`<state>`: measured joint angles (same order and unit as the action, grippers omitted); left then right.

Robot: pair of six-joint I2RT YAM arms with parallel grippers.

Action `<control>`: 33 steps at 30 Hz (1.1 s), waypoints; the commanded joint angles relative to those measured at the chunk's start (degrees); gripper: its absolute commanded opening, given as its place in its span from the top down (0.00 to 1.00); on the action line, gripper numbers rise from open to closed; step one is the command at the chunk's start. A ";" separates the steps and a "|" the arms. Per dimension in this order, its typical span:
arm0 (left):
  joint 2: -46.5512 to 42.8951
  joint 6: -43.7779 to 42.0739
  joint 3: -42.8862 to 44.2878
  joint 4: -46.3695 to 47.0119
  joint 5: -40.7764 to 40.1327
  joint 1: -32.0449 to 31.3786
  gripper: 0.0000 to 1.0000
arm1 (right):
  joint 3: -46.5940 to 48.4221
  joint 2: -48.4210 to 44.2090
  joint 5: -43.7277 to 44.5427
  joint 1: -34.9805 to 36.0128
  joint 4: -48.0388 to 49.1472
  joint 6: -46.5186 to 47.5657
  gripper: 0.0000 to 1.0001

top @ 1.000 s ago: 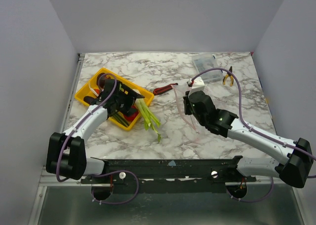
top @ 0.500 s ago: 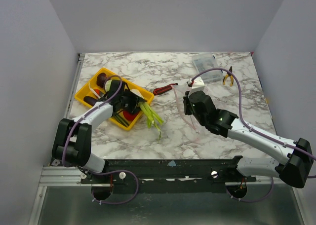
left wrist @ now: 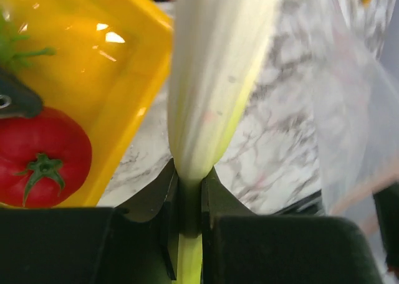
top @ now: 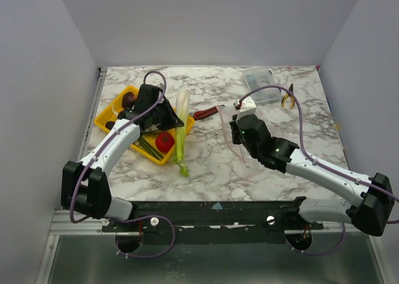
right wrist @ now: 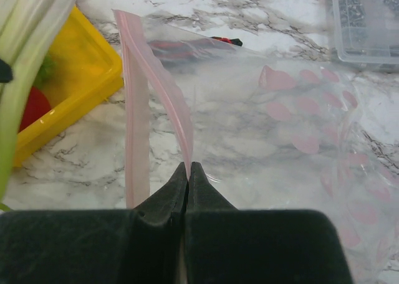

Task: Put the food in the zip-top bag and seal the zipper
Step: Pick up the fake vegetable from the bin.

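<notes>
My left gripper (top: 175,123) (left wrist: 189,183) is shut on a long celery stalk (top: 181,144) (left wrist: 212,78), pale at one end and green at the other, held above the right edge of the yellow tray (top: 111,114). A red tomato (top: 164,141) (left wrist: 40,156) and a dark eggplant (top: 128,99) lie in the tray. My right gripper (top: 235,132) (right wrist: 188,167) is shut on the pink zipper (right wrist: 156,72) of the clear zip-top bag (top: 229,123) (right wrist: 280,128). It holds the mouth edge up off the marble, and the mouth faces the tray.
A red-handled tool (top: 206,113) lies just left of the bag. A rigid clear compartment box (top: 262,86) (right wrist: 365,22) and yellow-handled pliers (top: 287,98) sit at the back right. Dark green stalks (top: 148,148) lie in the tray's near corner.
My left gripper has closed on the celery stalk and lifted it out of the tray, turning it toward the bag. The right arm has held still.
</notes>
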<state>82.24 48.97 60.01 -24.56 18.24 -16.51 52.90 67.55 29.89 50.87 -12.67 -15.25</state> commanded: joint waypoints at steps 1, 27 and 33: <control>-4.72 -38.13 10.48 -19.58 -2.27 -8.80 1.00 | 1.78 2.74 1.18 -1.91 4.13 5.56 1.00; -8.97 -62.81 26.24 -32.88 5.39 -28.14 1.00 | -4.32 -1.21 -13.40 -10.33 16.09 16.71 1.00; -2.02 -61.38 29.69 -37.02 7.74 -26.58 1.00 | -4.46 -3.18 -15.76 -10.28 17.01 11.06 1.00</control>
<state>75.44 -14.04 88.97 -58.33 18.85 -44.31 49.10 66.67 18.17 40.25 1.28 -0.58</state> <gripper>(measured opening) 0.166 0.006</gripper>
